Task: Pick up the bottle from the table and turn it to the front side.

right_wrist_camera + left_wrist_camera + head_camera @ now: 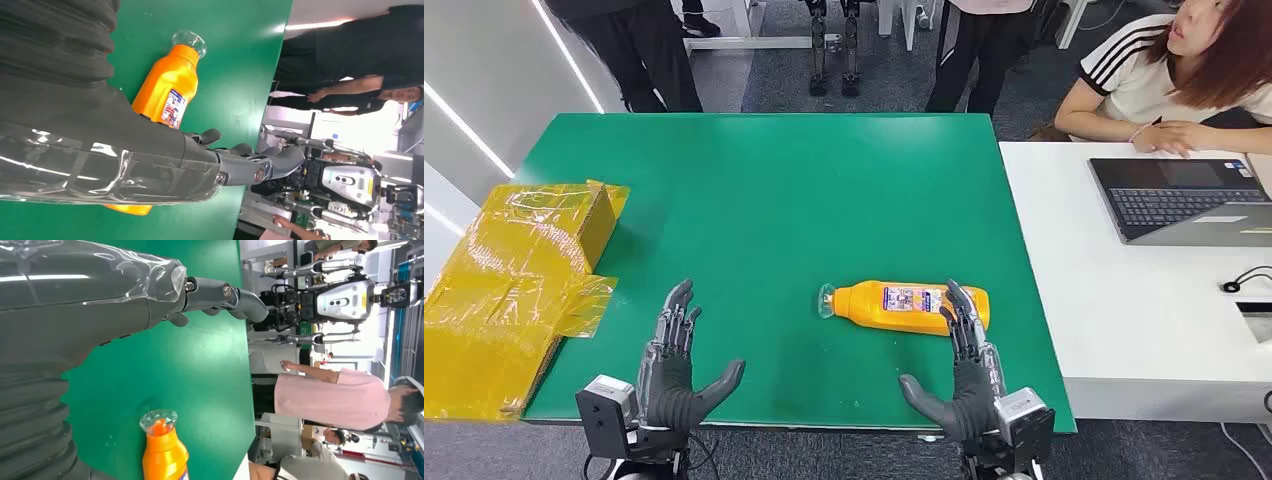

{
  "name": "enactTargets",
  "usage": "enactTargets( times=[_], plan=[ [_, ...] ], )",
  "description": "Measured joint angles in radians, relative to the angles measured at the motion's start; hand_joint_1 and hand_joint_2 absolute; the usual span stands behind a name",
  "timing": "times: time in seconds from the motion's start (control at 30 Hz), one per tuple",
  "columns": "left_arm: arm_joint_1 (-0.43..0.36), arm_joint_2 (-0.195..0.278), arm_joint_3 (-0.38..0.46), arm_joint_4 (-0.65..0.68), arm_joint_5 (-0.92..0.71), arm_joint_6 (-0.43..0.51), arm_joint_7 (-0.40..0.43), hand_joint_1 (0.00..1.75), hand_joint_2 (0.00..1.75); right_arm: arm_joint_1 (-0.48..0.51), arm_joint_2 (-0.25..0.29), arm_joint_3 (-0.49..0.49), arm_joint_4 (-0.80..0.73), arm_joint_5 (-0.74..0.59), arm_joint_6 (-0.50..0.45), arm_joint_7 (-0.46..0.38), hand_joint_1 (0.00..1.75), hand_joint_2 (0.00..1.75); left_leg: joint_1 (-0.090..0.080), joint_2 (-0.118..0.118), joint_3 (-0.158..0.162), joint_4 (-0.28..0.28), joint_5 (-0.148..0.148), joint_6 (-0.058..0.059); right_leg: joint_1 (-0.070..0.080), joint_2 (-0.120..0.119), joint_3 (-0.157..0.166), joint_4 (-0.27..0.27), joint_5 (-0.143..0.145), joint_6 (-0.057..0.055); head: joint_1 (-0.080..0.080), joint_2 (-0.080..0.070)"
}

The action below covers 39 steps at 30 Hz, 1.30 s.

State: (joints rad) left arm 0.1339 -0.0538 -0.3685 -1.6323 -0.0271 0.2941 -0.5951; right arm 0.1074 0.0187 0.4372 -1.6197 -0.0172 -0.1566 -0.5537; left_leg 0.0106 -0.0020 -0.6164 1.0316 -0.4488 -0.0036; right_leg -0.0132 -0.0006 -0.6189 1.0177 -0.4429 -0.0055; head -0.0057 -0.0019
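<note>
Head cam sits high, looks forward and down over the whole green counter (774, 190), mid range. Both wrist cams ride close behind their hands, pictures turned sideways, skimming low across the counter toward the people standing beyond it. All three share the orange bottle (904, 304) and surrounding green top.
</note>
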Motion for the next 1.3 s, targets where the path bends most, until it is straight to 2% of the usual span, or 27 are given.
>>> enactTargets(
  times=[0.2,0.33,0.47,0.63,0.87,0.93,1.07,1.2,1.3],
  plan=[
    [-0.020,-0.005,0.000,0.004,-0.001,-0.017,0.000,0.00,1.75,-0.004,0.001,-0.003,-0.013,0.088,-0.042,0.011,0.00,1.75,0.000,0.000,0.000,0.000,0.000,0.000,0.000,0.000,0.000,0.000,0.000,0.000,0.000,0.000],
    [-0.045,-0.025,0.000,0.017,-0.017,-0.036,0.003,0.00,1.75,-0.051,-0.004,-0.022,-0.019,0.324,-0.106,0.080,0.00,1.75,0.000,0.001,0.000,0.000,0.000,0.000,0.000,0.001,0.000,0.000,0.001,0.000,0.000,0.000],
    [-0.078,-0.049,0.000,0.036,-0.038,-0.075,0.017,0.00,1.75,-0.167,-0.036,-0.042,0.029,0.505,-0.141,0.171,0.00,1.75,0.000,0.001,0.000,0.001,0.001,0.001,0.000,0.001,0.000,0.000,0.002,0.000,0.000,0.000],
    [-0.104,-0.065,0.000,0.064,-0.041,-0.091,0.019,0.00,1.75,-0.243,-0.055,-0.054,0.081,0.548,-0.145,0.206,0.00,1.75,0.000,0.001,0.000,0.002,0.001,0.001,0.000,0.001,0.000,0.000,0.002,0.000,0.000,0.000],
    [-0.156,-0.071,-0.001,0.110,-0.041,-0.127,0.018,0.00,1.75,-0.346,-0.097,-0.050,0.180,0.634,-0.120,0.299,0.00,1.75,0.000,0.001,0.000,0.002,0.001,0.001,0.000,0.001,0.000,0.000,0.002,0.000,0.000,0.000],
    [-0.176,-0.073,-0.001,0.128,-0.038,-0.132,0.017,0.00,1.75,-0.387,-0.105,-0.046,0.229,0.623,-0.085,0.320,0.00,1.75,0.000,0.001,0.000,0.002,0.001,0.001,0.000,0.001,0.000,0.000,0.002,0.000,0.000,0.000],
    [-0.209,-0.073,-0.002,0.164,-0.030,-0.140,0.012,0.00,1.75,-0.472,-0.110,-0.024,0.349,0.573,0.051,0.363,0.00,1.75,0.000,0.001,0.000,0.002,0.001,0.001,0.000,0.002,0.000,0.000,0.002,0.000,0.000,0.000],
    [-0.232,-0.072,-0.007,0.189,-0.021,-0.148,0.013,0.00,1.75,-0.588,-0.110,0.015,0.512,0.481,0.271,0.395,0.00,1.75,0.000,0.001,0.000,0.002,0.002,0.001,0.000,0.002,0.000,0.001,0.003,0.000,0.000,0.000],
    [-0.241,-0.072,-0.010,0.196,-0.013,-0.158,0.031,0.00,1.75,-0.705,-0.110,0.081,0.655,0.486,0.400,0.438,0.00,1.75,0.000,0.001,0.000,0.002,0.002,0.001,0.000,0.002,0.000,0.001,0.003,0.000,0.000,0.000]
  ],
)
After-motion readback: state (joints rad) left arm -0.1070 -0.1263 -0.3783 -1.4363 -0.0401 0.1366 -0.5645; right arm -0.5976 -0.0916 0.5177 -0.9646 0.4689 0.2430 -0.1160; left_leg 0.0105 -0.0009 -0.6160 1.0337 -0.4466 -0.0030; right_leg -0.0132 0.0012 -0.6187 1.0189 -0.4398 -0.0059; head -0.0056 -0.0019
